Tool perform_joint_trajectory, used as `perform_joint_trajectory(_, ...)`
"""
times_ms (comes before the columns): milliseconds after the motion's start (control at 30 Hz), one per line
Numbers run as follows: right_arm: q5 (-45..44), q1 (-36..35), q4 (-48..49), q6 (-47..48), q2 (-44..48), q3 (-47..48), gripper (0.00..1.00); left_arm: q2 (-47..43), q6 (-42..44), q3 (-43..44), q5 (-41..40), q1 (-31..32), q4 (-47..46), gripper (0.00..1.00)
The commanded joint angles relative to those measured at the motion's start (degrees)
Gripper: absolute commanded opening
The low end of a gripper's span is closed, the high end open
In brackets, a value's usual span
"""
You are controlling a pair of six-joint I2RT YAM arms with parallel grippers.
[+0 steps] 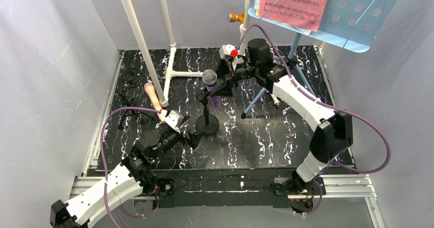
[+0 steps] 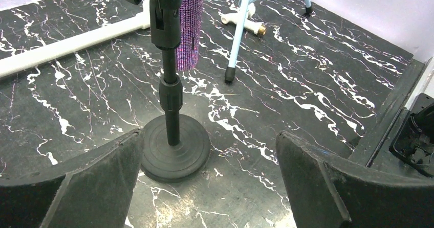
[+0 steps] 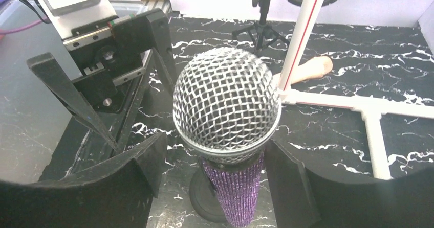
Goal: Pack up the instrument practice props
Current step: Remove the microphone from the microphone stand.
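The glittery purple microphone (image 1: 209,77) with its grey mesh head (image 3: 226,103) stands in a clip on the black round-base mount (image 1: 207,123). My right gripper (image 1: 221,87) is open, its fingers on either side of the purple handle (image 3: 236,192); there is a gap on the left side. My left gripper (image 1: 196,134) is open and empty, well above the table beside the round base (image 2: 174,149). The pink microphone (image 1: 152,96) lies at the left by the pipe. The black tripod (image 1: 130,82) is at the far left. The light-blue music rack (image 1: 358,18) holds a pink page (image 1: 294,0).
The white pipe frame (image 1: 140,39) rises at the back left, with a crossbar on the table (image 3: 358,103). The rack's blue legs (image 2: 239,33) stand behind the mount. Grey walls enclose the black marbled table (image 1: 266,136).
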State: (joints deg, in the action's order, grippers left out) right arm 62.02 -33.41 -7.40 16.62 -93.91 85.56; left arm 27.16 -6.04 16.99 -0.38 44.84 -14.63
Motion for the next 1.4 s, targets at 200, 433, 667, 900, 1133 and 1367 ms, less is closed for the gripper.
perform_joint_trajectory(200,2.2,-0.2,4.3,-1.8,0.6,1.9,0.55,2.0,3.4,5.9,-0.1,-0.2,0.2,0.98)
perform_joint_trajectory(433,0.1,-0.2,4.5,-0.5,1.4,0.2,0.28,9.4,10.7,12.0,0.2,-0.2,0.2,0.98)
perform_joint_trajectory(667,0.3,-0.1,1.9,0.9,2.8,1.0,0.17,15.7,17.5,16.9,-2.1,-0.4,-2.3,0.97)
perform_joint_trajectory(900,0.8,-0.2,1.9,1.2,3.5,0.2,0.15,21.1,18.2,19.6,-3.0,-2.2,-5.0,0.81)
perform_joint_trajectory(1133,1.2,-0.2,1.9,1.1,3.5,-0.1,0.15,23.3,18.3,20.9,-2.3,-4.0,-6.1,0.73)
perform_joint_trajectory(1367,1.3,-0.2,1.9,1.2,3.4,-0.3,0.15,24.8,17.9,22.3,4.2,-5.3,-6.3,0.63)
